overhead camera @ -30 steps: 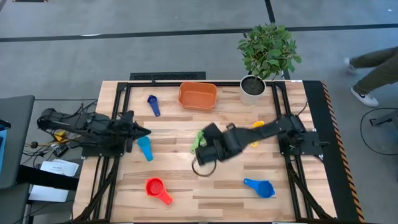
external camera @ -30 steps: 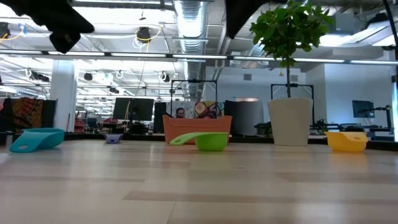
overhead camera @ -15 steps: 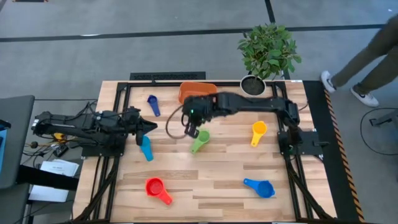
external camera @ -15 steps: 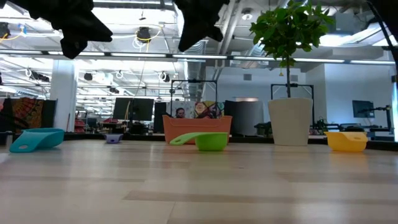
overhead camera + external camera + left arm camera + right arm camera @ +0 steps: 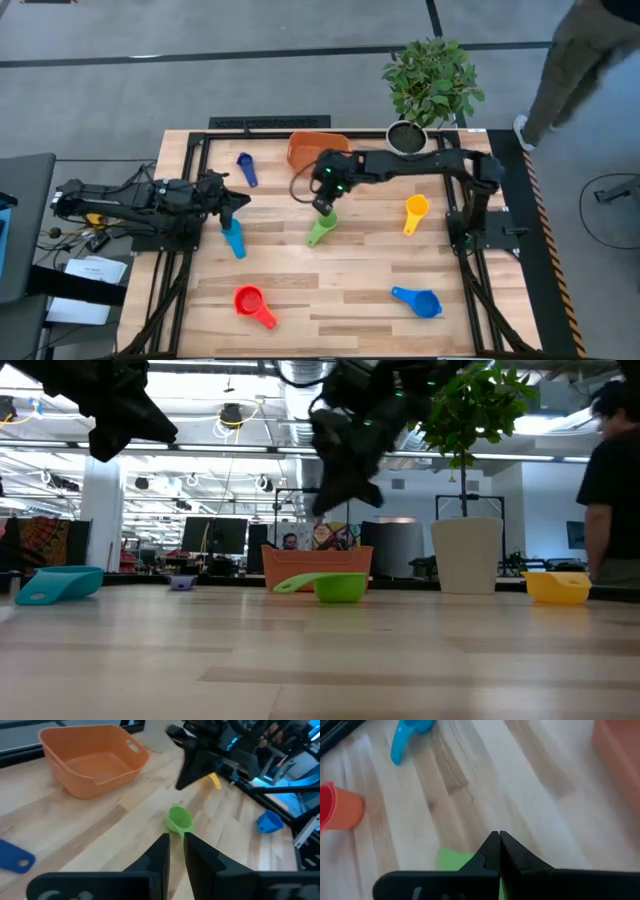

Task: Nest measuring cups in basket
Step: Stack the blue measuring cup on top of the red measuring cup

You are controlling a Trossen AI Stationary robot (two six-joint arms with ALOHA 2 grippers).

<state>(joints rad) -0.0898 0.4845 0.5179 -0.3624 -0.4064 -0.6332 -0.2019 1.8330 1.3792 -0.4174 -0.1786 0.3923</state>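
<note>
A: Where's the right tool (image 5: pixel 322 206)?
B: Mid-counter, raised, just in front of the basket (image 5: pixel 318 153) and right over the green cup (image 5: pixel 320 231). Fingertips pressed together in its wrist view, nothing between them.
A: Left tool (image 5: pixel 243 203)?
B: Off the wooden counter (image 5: pixel 330 295) too, left side, next to the light blue cup (image 5: pixel 233 239). Its wrist view shows a thin gap between the fingers (image 5: pixel 159 849), nothing in it. Near closed, empty.
A: Basket contents?
B: Looks empty from the left wrist view; front right part is partly hidden by the right arm from above, so can't fully confirm.
A: Cups?
B: All loose on the counter. Navy cup (image 5: pixel 246 169) left of the basket, handle pointing forward. Green upright, centre. Yellow cup (image 5: pixel 415 213) right of green, well apart. Red cup (image 5: pixel 252 303) front left with an orange handle sticking out. Blue cup (image 5: pixel 420 301) front right. Light blue lies on its side.
A: Anything else?
B: White plant pot (image 5: pixel 406 142) at the back right, beside the basket. A person (image 5: pixel 580 60) is walking past the counter's far right corner.
</note>
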